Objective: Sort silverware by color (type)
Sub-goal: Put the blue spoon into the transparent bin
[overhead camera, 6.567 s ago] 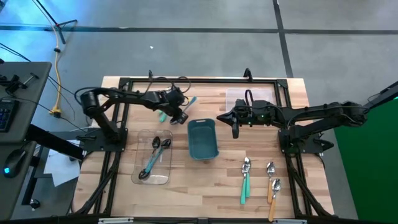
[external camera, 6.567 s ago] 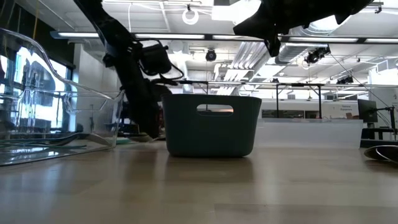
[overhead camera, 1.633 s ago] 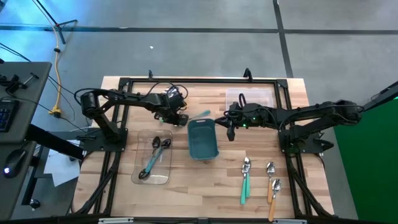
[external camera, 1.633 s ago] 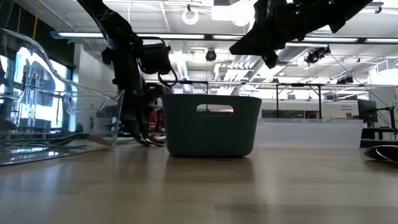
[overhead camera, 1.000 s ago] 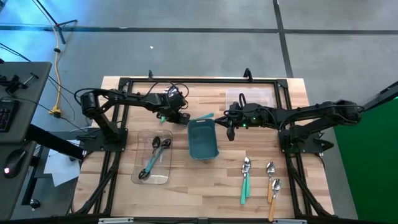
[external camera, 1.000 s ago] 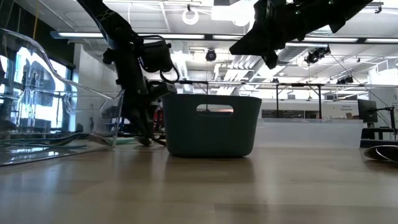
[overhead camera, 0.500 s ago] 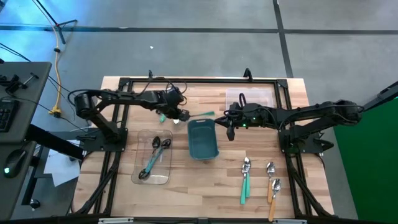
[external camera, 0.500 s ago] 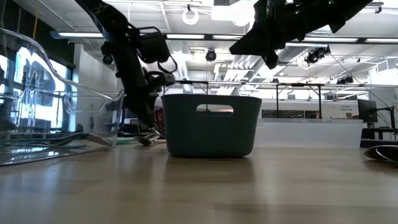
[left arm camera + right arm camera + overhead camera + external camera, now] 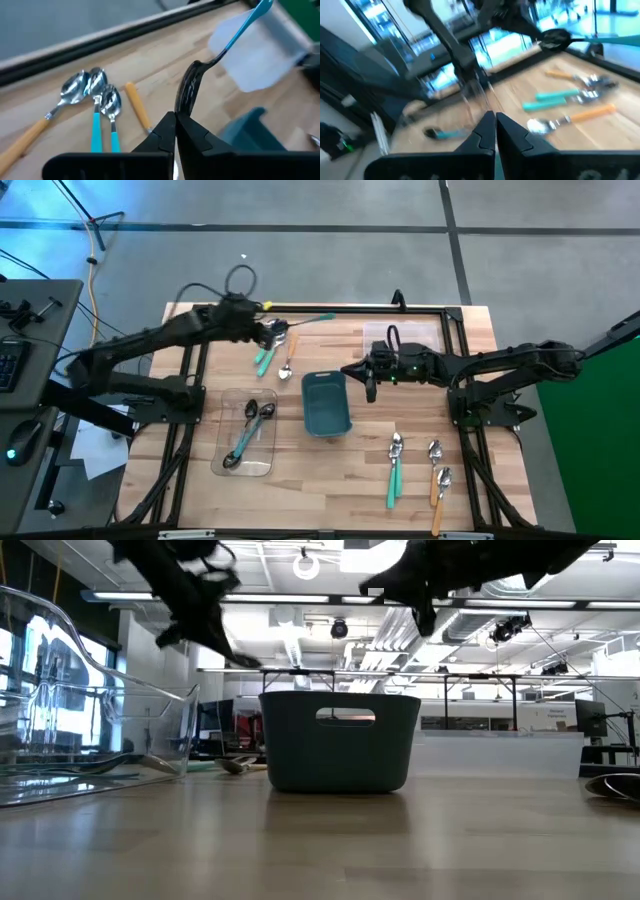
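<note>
Teal-handled spoon [image 9: 303, 320] (raised above the table) sits clamped in left gripper [image 9: 272, 329]; right gripper [image 9: 368, 386] clenched.

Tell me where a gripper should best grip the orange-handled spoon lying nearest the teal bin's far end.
Probably mid-handle, from straight above. The orange-handled spoon lies flat on the table, its thin straight handle bare, bowl end toward the teal bin. Fingers should straddle the handle crosswise; the teal-handled spoons beside it leave little room.
</note>
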### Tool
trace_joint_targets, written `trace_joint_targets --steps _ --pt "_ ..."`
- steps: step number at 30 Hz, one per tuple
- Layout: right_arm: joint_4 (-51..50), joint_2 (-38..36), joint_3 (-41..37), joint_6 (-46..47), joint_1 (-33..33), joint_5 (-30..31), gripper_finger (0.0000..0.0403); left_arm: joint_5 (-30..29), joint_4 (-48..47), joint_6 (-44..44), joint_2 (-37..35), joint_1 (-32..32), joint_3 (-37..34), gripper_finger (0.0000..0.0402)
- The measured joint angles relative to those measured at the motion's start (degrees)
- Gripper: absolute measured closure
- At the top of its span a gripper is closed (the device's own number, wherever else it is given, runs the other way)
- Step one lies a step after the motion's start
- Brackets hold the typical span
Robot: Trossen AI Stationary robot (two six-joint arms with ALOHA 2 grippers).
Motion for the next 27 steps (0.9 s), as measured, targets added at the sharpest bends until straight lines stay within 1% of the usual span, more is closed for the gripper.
trace_joint_targets --steps 4,6,9,12,14,17,20,23,25,27 --pt "5.6 0.0 0.0 1.1 0.0 0.0 0.0403 0.0 -4.7 0.3 -7.2 -2.4 0.0 0.0401" --pt "7.9 0.0 0.0 1.1 0.0 0.0 0.0403 -0.6 -6.1 -1.1 -10.0 -4.4 0.0 0.0401" --pt "9.4 0.0 0.8 1.1 0.0 0.0 0.0401 -3.5 -4.9 -3.6 -12.9 -8.0 0.0 0.0401" --pt "9.5 0.2 3.3 0.9 0.0 0.8 0.0389 -7.4 -0.6 -5.6 -14.2 -11.6 0.0 0.0401" --pt "9.4 0.6 5.3 -0.2 0.0 1.9 0.0372 -9.8 2.6 -5.6 -14.3 -13.8 0.0 0.0401" --pt "9.5 1.7 8.6 -2.5 0.0 4.4 0.0332 -12.3 8.2 -5.6 -13.3 -16.1 0.0 0.0401" --pt "9.3 3.3 11.0 -2.9 0.0 9.2 0.0285 -13.9 13.2 -5.6 -11.7 -18.2 0.0 0.0401" --pt "9.1 5.4 12.8 -3.0 -0.1 13.0 0.0247 -16.3 19.3 -5.6 -9.9 -20.6 0.0 0.0401" --pt "9.2 6.5 14.0 -3.1 -0.1 14.1 0.0231 -18.5 23.2 -5.0 -8.4 -22.4 0.0 0.0401" --pt "10.0 8.2 15.9 -4.5 -0.1 13.8 0.0221 -20.3 26.8 -3.7 -6.7 -24.3 -0.4 0.0401"
